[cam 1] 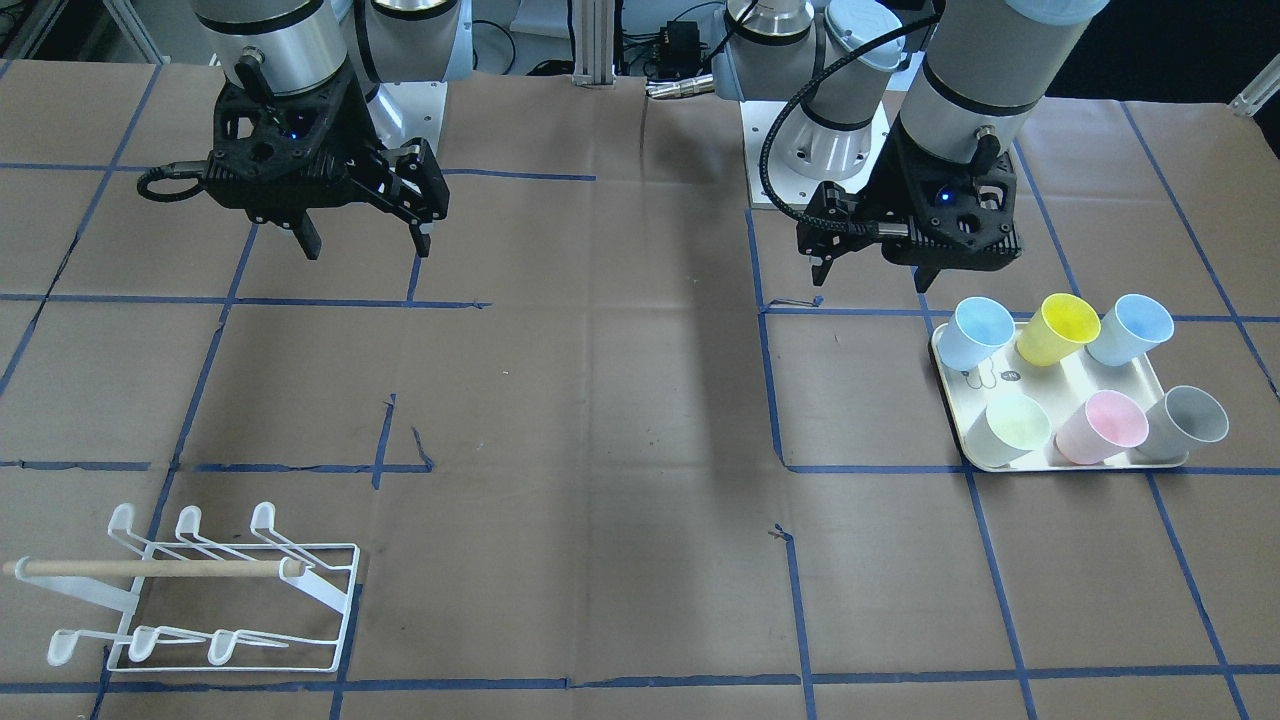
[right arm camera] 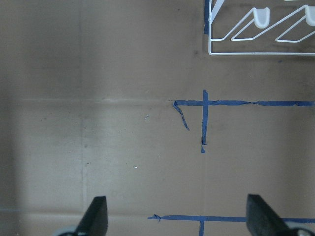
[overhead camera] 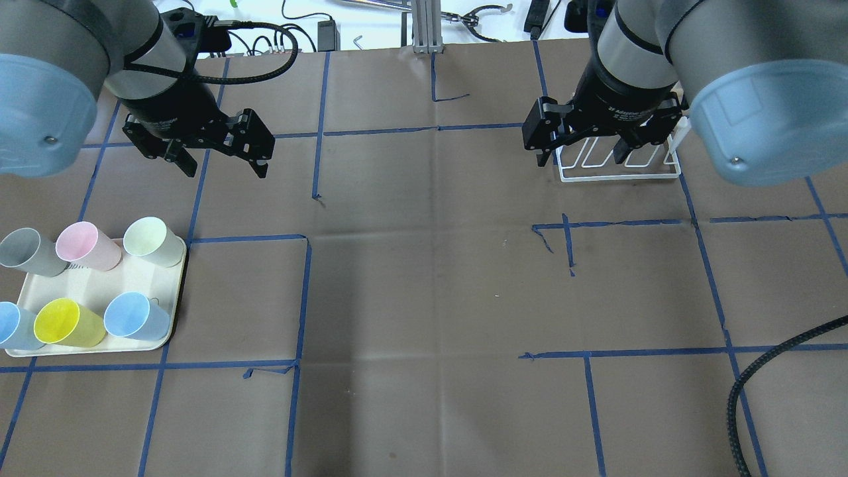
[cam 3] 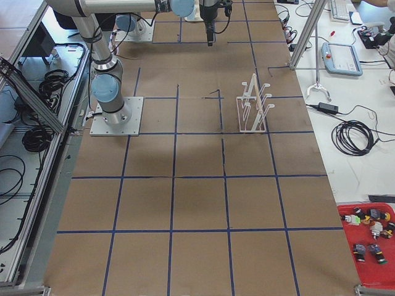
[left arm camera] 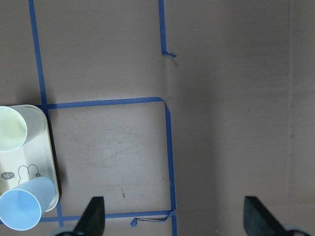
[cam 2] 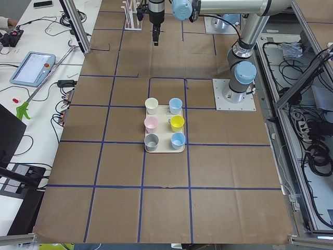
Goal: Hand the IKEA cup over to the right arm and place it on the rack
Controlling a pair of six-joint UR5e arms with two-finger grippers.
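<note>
Even overhead light, soft broad shadow across the table (cam 1: pixel 560 600), sharp focus, wrist views slightly dimmer

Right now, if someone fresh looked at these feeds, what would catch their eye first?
The tray of six pastel cups, upright on the robot's left side of the table, draws the eye first. Next comes the white wire rack on the robot's right side, with no cup on it. The left tool and right tool both hang open and empty above the table.

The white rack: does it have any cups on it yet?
Empty. Nothing hangs on the rack; all six cups stand on the tray.
</note>
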